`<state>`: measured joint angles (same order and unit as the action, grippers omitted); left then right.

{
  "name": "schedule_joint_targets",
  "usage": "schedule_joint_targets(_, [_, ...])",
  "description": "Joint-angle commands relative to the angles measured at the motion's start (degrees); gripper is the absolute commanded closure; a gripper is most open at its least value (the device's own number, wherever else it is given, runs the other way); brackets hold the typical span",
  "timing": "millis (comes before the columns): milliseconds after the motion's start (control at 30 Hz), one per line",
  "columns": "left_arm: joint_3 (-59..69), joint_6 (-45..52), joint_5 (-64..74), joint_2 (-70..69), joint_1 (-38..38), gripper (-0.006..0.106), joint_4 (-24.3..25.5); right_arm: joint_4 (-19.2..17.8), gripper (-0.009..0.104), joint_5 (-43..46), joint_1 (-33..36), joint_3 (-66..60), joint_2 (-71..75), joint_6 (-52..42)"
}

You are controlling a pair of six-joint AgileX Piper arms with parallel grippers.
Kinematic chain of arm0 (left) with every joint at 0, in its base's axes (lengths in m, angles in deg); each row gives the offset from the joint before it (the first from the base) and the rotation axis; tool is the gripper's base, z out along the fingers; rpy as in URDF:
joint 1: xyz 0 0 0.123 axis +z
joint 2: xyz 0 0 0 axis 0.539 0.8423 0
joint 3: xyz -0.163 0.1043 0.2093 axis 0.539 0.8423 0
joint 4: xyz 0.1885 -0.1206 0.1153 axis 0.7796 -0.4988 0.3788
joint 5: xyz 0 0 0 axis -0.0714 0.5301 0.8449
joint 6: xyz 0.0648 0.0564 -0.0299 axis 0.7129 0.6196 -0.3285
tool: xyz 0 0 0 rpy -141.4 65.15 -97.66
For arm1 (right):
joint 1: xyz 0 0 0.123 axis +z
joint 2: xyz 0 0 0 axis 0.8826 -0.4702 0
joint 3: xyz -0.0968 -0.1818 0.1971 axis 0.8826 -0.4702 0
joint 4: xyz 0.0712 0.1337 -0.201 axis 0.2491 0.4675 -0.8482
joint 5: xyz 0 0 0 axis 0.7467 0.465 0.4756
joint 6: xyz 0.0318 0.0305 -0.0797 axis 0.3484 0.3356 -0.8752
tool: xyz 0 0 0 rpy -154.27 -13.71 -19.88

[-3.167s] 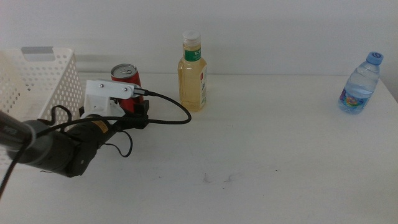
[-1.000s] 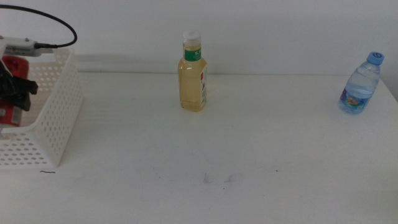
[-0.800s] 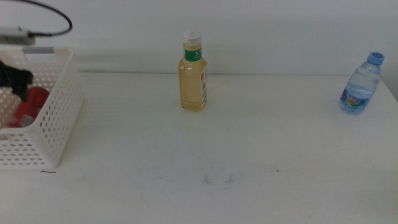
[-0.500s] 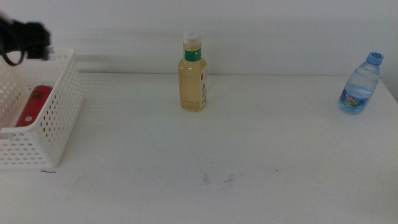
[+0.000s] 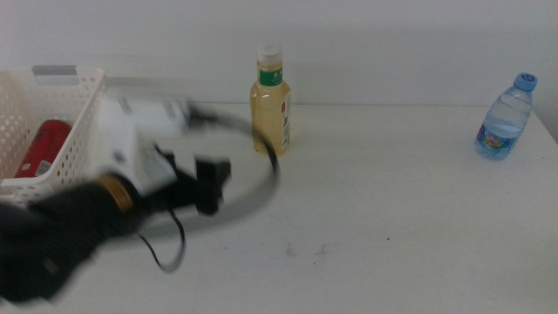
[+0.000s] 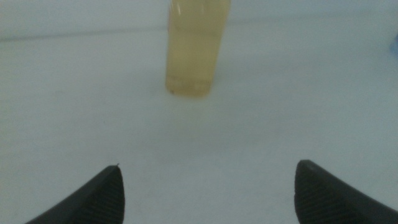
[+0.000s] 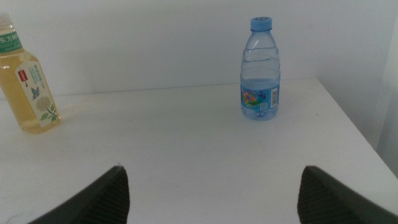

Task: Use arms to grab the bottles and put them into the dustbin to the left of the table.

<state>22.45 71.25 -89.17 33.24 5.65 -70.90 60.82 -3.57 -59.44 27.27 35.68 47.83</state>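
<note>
— left gripper (image 6: 205, 186) jaws spread wide, empty, facing the yellow bottle (image 5: 270, 103) upright mid-counter.
— it should centre on the body and close low, i'd say.

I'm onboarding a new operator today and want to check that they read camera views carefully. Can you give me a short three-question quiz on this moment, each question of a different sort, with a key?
1. True or false: the red can lies inside the dustbin.
2. Multiple choice: which thing stands straight ahead of the left gripper in the left wrist view? A) the blue-capped water bottle B) the bottle of yellow liquid C) the red can
3. Fill in: in the right wrist view the right gripper has its jaws ____ and holds nothing.

Key
1. True.
2. B.
3. Open, set wide apart over the bare table.
</note>
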Motion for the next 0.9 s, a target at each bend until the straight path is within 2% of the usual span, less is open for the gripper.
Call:
schedule_joint_targets(0, [5.7, 8.3, -18.1, 5.8, -2.3, 0.007, -6.9, -0.6, 0.007, 0.0, -0.2, -0.2, 0.3, -0.2])
schedule_joint_targets(200, [3.2, 7.9, -39.0, 23.7, -0.7, 0.007, 2.0, -0.6, 0.007, 0.0, -0.2, -0.2, 0.3, -0.2])
schedule_joint_targets(400, [-5.2, 7.8, -54.8, 38.0, -0.5, 0.007, 1.0, -0.6, 0.007, 0.0, -0.2, -0.2, 0.3, -0.2])
schedule_joint_targets(633, [-16.5, 8.3, -49.2, 44.2, -0.5, 0.007, 1.6, -0.6, 0.007, 0.0, -0.2, -0.2, 0.3, -0.2])
schedule_joint_targets(867, [-20.4, 7.9, -44.5, 46.0, 0.8, 0.007, 3.3, -0.6, 0.007, 0.0, -0.2, -0.2, 0.3, -0.2])
